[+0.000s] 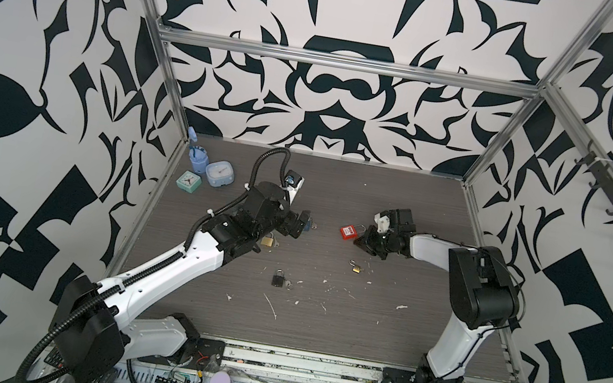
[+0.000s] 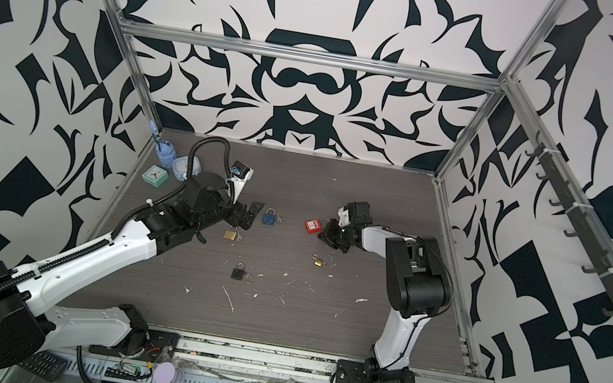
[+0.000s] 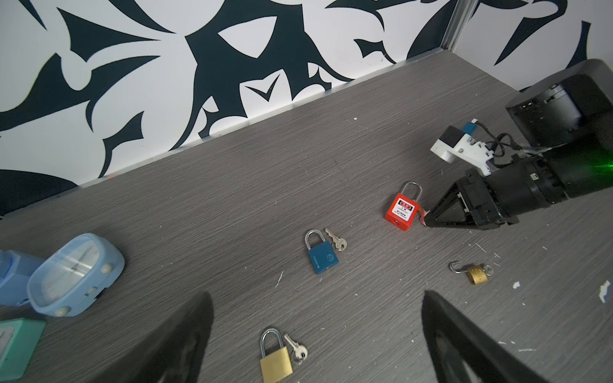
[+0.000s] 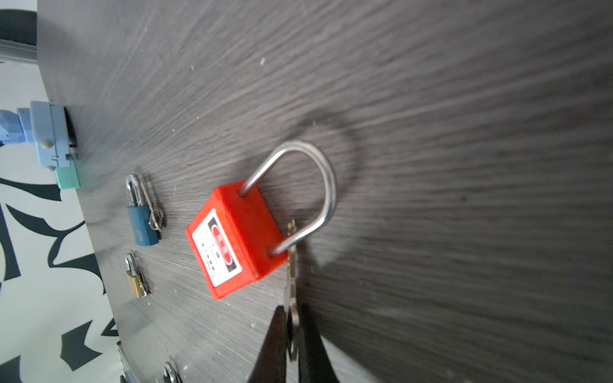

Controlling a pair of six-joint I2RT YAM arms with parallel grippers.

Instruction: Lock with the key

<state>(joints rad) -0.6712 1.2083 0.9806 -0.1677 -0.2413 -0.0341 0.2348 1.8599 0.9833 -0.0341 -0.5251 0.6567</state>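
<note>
A red padlock (image 1: 348, 232) (image 2: 314, 225) (image 3: 401, 212) (image 4: 235, 245) lies flat on the grey table with its steel shackle seated in the body. My right gripper (image 1: 362, 240) (image 2: 325, 233) (image 3: 426, 219) (image 4: 292, 310) is low at the padlock's right side, its jaws nearly together on the head of a thin key (image 4: 292, 265). The key stands on edge, and its tip reaches along the padlock's side under the shackle. My left gripper (image 1: 301, 224) (image 2: 251, 215) (image 3: 316, 295) hovers wide open and empty left of centre, above a brass padlock (image 3: 275, 361).
A blue padlock (image 2: 269, 218) (image 3: 321, 257) with keys lies just past the left gripper. A small brass padlock (image 1: 356, 268) with its shackle swung out and a black padlock (image 1: 278, 279) lie nearer the front. Two small clocks (image 1: 217, 173) (image 1: 188, 181) stand at the back left.
</note>
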